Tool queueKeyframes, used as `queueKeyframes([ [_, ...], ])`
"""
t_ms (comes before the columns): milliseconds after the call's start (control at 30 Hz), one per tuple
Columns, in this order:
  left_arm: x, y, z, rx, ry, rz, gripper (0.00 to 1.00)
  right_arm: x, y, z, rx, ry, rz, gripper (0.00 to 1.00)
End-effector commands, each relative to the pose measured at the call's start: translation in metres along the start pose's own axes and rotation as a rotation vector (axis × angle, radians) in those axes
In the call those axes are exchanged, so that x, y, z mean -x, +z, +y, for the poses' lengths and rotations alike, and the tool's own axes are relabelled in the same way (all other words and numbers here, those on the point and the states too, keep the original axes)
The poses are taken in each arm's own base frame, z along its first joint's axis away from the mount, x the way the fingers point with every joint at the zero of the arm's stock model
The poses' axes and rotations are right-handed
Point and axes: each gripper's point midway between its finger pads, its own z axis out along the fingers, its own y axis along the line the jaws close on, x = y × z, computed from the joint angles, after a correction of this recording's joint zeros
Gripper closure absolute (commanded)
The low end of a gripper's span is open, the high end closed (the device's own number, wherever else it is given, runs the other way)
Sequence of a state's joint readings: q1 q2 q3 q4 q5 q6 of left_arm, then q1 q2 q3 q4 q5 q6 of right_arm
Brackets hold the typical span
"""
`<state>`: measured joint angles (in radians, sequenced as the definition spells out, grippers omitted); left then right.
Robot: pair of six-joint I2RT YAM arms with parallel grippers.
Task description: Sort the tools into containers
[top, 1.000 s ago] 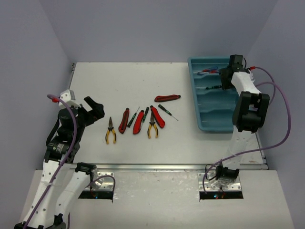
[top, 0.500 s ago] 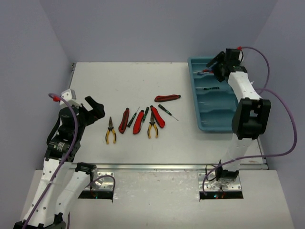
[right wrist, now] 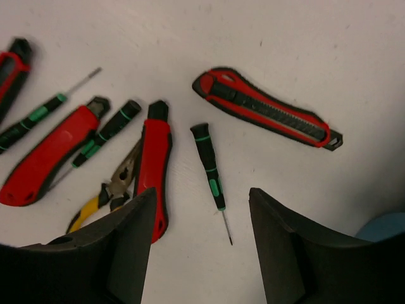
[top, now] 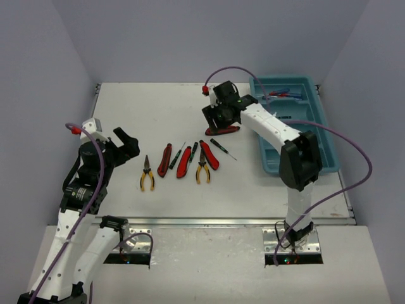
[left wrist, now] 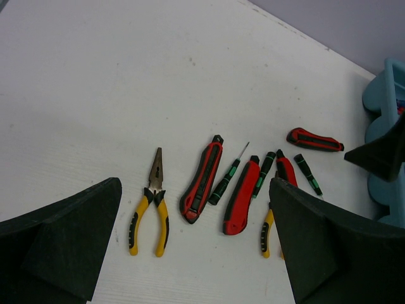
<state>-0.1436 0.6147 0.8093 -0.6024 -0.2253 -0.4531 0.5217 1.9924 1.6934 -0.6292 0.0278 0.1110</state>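
Observation:
Loose tools lie in a row mid-table: yellow-handled pliers, red utility knives, black-green screwdrivers and a second pair of pliers. One more red knife lies apart, just below my right gripper. That gripper hangs open and empty over a black-green screwdriver, with the lone knife beyond it. The teal tray holds blue-handled screwdrivers in its far compartment. My left gripper is wide open, left of the row, holding nothing.
The tray's corner shows at the right of the left wrist view. The right forearm crosses over the tray's left wall. Purple walls close in the table on three sides.
The right arm has swung left from over the tray to above the loose tools, its jaws empty. The left arm has not moved.

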Motion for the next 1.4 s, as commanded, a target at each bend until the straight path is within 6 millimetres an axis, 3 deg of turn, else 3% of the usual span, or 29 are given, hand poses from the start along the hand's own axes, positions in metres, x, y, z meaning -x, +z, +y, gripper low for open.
queueKeyframes([
  [0,0.009,0.000,-0.008,-0.035,-0.002,-0.039,0.00,-0.025,0.019,-0.005,-0.035,-0.092,0.132,0.40],
  [267,0.010,-0.001,-0.009,-0.042,-0.002,-0.045,0.00,-0.056,0.068,0.005,0.017,-0.112,0.247,0.54],
  [400,0.010,-0.001,-0.009,-0.043,-0.002,-0.045,0.00,-0.059,0.081,0.010,0.052,-0.107,0.257,0.58],
  [600,0.010,-0.002,-0.009,-0.046,-0.003,-0.047,0.00,-0.073,0.094,0.007,0.037,-0.111,0.303,0.77],
  [700,0.010,-0.003,-0.009,-0.047,-0.003,-0.048,0.00,-0.069,0.082,0.007,0.021,-0.099,0.298,1.00],
  [800,0.011,-0.003,-0.009,-0.047,-0.003,-0.049,0.00,-0.050,0.053,0.004,-0.006,-0.063,0.230,1.00],
  [900,0.011,-0.003,-0.009,-0.046,-0.004,-0.050,0.00,-0.014,0.011,-0.003,0.001,0.041,0.099,1.00],
  [933,0.011,-0.003,-0.009,-0.046,-0.004,-0.051,0.00,-0.001,-0.005,-0.015,-0.006,0.108,0.044,1.00],
  [1000,0.011,-0.004,-0.009,-0.046,-0.006,-0.053,0.00,0.026,-0.040,-0.058,0.000,0.302,-0.125,1.00],
  [1100,0.012,-0.005,-0.009,-0.049,-0.007,-0.058,0.00,0.048,-0.085,-0.148,-0.047,0.703,-0.403,1.00],
  [1167,0.013,-0.006,-0.009,-0.050,-0.007,-0.061,0.00,0.030,-0.097,-0.204,-0.094,1.006,-0.500,1.00],
  [1300,0.013,-0.007,-0.009,-0.049,-0.009,-0.064,0.00,-0.008,-0.113,-0.286,-0.288,1.469,-0.608,1.00],
  [1367,0.013,-0.007,-0.008,-0.047,-0.010,-0.065,0.00,-0.019,-0.116,-0.308,-0.368,1.587,-0.620,1.00],
])
